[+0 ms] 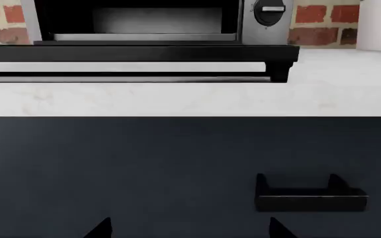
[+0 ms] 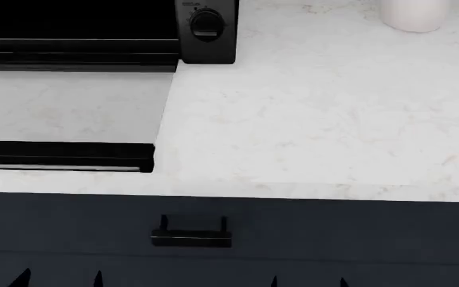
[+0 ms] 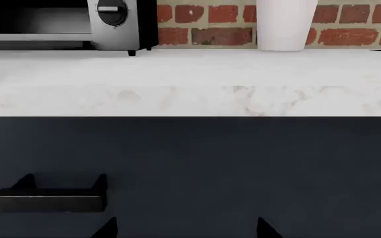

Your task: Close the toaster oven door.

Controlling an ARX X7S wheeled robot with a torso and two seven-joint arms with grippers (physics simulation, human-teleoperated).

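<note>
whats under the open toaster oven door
The toaster oven door lies folded down flat, and white marble counter shows through its glass. Below the counter edge is the navy drawer front. Under the door's black frame only the counter can be seen.

Worktop [image 2: 317,119]: white stone, faint grey veining, evenly lit with no hard shadows. Directly below its front edge sits a navy drawer front [image 3: 243,163], plain and matt, carrying one small black bar handle [image 2: 191,233]. Behind the worktop, at its rear edge, a red brick wall [image 3: 204,22] with pale mortar joints. A white cylindrical container [image 3: 282,25] stands on the worktop against that wall.
</note>
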